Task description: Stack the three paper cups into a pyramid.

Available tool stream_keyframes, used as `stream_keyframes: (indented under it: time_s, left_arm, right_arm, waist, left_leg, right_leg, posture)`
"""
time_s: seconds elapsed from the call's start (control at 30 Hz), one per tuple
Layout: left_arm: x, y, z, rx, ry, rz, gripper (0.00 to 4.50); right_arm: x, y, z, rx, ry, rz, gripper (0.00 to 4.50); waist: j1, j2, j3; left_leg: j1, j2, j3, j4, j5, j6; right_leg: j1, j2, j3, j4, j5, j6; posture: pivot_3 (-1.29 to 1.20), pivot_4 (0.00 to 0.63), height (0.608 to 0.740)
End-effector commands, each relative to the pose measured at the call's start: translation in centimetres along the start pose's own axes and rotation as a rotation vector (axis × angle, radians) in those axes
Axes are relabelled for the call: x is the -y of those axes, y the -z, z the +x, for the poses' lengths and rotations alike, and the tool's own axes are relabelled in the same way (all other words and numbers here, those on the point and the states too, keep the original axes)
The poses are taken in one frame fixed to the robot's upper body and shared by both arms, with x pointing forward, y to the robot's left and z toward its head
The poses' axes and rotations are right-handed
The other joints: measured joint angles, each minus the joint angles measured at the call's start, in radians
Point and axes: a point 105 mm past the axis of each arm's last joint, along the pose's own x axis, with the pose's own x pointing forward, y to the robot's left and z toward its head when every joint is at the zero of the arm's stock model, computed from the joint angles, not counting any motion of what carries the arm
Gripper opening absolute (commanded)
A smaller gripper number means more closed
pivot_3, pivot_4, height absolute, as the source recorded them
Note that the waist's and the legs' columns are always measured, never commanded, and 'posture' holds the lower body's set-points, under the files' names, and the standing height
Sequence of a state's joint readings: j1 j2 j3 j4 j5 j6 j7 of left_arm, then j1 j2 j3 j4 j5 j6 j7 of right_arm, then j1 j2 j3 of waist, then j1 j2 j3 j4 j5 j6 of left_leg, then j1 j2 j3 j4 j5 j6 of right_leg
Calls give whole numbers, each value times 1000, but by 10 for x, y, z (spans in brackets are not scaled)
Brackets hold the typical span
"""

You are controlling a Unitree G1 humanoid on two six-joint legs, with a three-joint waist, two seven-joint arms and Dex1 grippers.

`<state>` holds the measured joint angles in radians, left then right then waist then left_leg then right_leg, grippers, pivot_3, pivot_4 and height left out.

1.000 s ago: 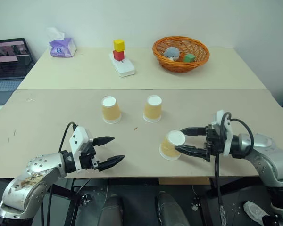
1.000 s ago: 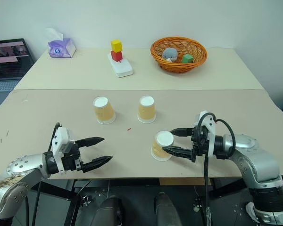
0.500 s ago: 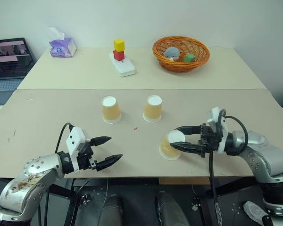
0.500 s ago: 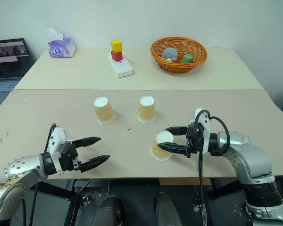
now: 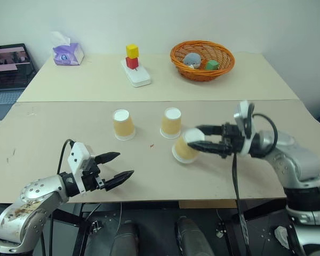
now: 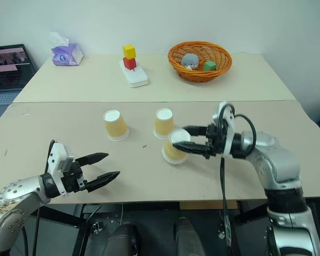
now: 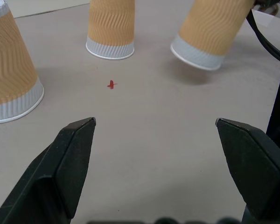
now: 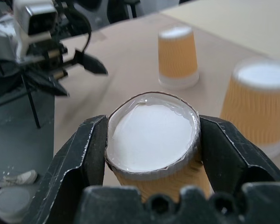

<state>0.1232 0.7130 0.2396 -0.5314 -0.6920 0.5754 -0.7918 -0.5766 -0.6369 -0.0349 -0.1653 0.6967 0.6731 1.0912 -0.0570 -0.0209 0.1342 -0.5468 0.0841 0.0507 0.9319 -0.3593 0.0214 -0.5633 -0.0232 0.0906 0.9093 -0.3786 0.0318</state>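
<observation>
Two paper cups stand upside down on the table, one to the left (image 5: 122,124) and one in the middle (image 5: 171,122). The third paper cup (image 5: 185,146) hangs tilted just above the table, right of the middle cup, its white base up. My right gripper (image 5: 196,137) is shut on it near the base, pointing left; the right wrist view shows black fingers (image 8: 79,158) pressing both sides of this cup (image 8: 151,135). My left gripper (image 5: 125,164) stands open over the front left of the table, nothing between its fingers (image 7: 77,149). No pyramid stands.
At the back are a red and yellow block tower (image 5: 132,56) on a white base, an orange basket (image 5: 202,68) with toys, a tissue pack (image 5: 63,53) and a laptop (image 5: 8,66). A small red mark (image 7: 111,84) lies in front of the cups.
My right gripper shut on the third cup, then lifted it off the table and carried it left toward the middle cup. The left gripper stayed open and about where it was.
</observation>
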Motion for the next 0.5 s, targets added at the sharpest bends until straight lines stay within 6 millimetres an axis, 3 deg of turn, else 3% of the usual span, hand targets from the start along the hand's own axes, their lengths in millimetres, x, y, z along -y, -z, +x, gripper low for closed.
stream_keyframes:
  time_s: [0.03, 0.33, 0.5]
  left_arm:
    - [-5, 2, -6, -3, -25, 6, 4387]
    - [-6, 7, -12, -7, -68, 3, 4387]
    - [-3, 9, -14, -7, -81, 1, 4387]
  right_arm:
    - [-17, -15, 20, 28, -137, -15, 2686]
    - [-19, 1, 59, -5, -265, 7, 2686]
    - [-8, -5, 82, 22, -287, -24, 2686]
  waist:
    - [-1, 0, 0]
    - [-1, 0, 0]
    - [-14, 0, 1]
  left_leg:
    - [0, 0, 0, 0, 0, 0]
    - [0, 0, -1, 0, 0, 0]
    - [0, 0, -1, 0, 0, 0]
  right_leg:
    - [0, 0, 0, 0, 0, 0]
    - [0, -1, -2, 0, 0, 0]
    - [0, -1, -2, 0, 0, -1]
  posture:
    - [0, 150, 658]
    - [0, 150, 658]
    - [0, 150, 658]
